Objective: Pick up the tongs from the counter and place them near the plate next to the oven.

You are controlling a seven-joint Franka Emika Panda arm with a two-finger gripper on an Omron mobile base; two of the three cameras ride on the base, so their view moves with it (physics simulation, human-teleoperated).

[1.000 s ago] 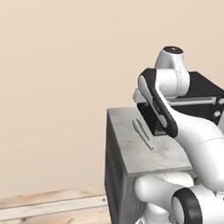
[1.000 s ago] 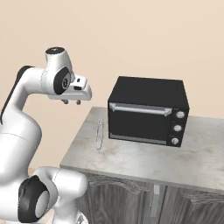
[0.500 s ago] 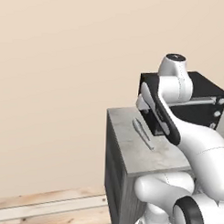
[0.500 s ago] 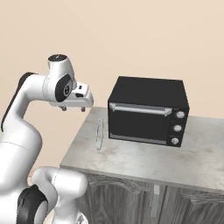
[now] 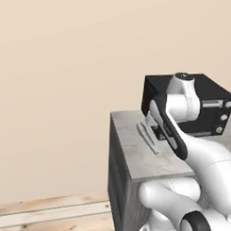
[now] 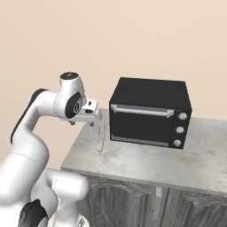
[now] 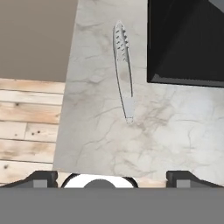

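- The gripper (image 6: 82,123) hung in the air above the left end of the counter (image 6: 146,162), its two fingers spread wide with nothing between them.
- In the hand view the fingertips (image 7: 41,177) sat far apart at the bottom edge, above the counter's near edge.
- The tongs (image 7: 124,70) lay flat on the counter (image 7: 109,131) ahead of the gripper, apart from it and untouched, with the ridged tips pointing away and the joined end nearer the hand.
- From the right base view the tongs (image 6: 100,136) rested just beside the left face of the oven (image 6: 148,113), between it and the counter's left edge.
- From the left base view the tongs (image 5: 147,137) lay on the counter (image 5: 130,151) beside the oven's left side, close to the arm's wrist.
- The oven (image 7: 188,41) was a black box with a silver handle bar and three knobs (image 6: 178,129) down its right side.
- Beyond the counter's left edge a wooden plank floor (image 7: 28,127) showed below, and a plain beige wall (image 5: 57,87) stood behind everything.
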